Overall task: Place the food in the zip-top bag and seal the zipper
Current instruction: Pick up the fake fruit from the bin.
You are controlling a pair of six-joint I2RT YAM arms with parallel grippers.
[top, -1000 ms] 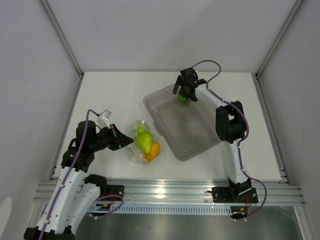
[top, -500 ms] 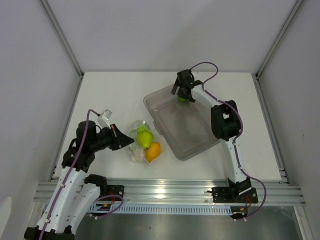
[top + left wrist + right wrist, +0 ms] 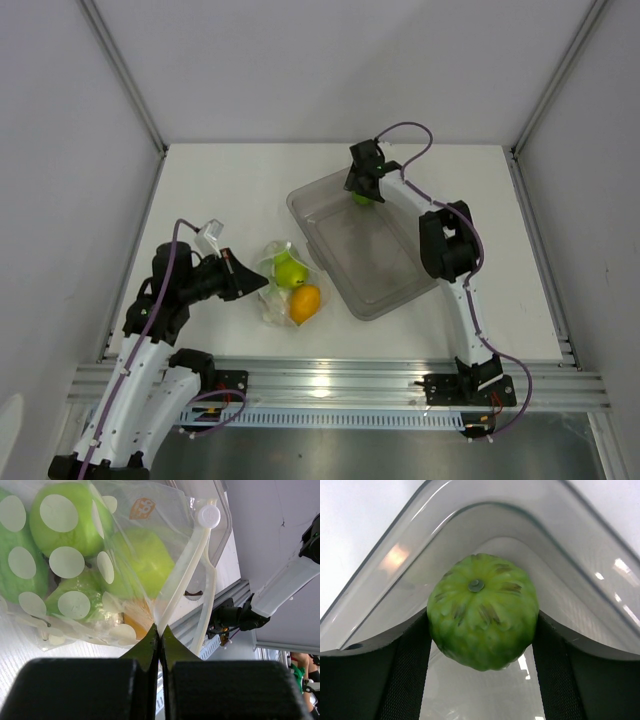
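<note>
Fruit first: a ribbed green toy fruit (image 3: 482, 617) sits in the far corner of the grey bin (image 3: 395, 285). The right jaws flank it closely on both sides, though we cannot tell whether they grip it. We judge it light, hard and slick, best pinched across its widest girth. The left jaws are closed on the zip-top bag (image 3: 165, 510) beside its zipper (image 3: 187, 570). The bag, soft and crinkly, lies on the table (image 3: 220, 190) holding green fruits (image 3: 65, 520) and a citrus (image 3: 304, 303).
</note>
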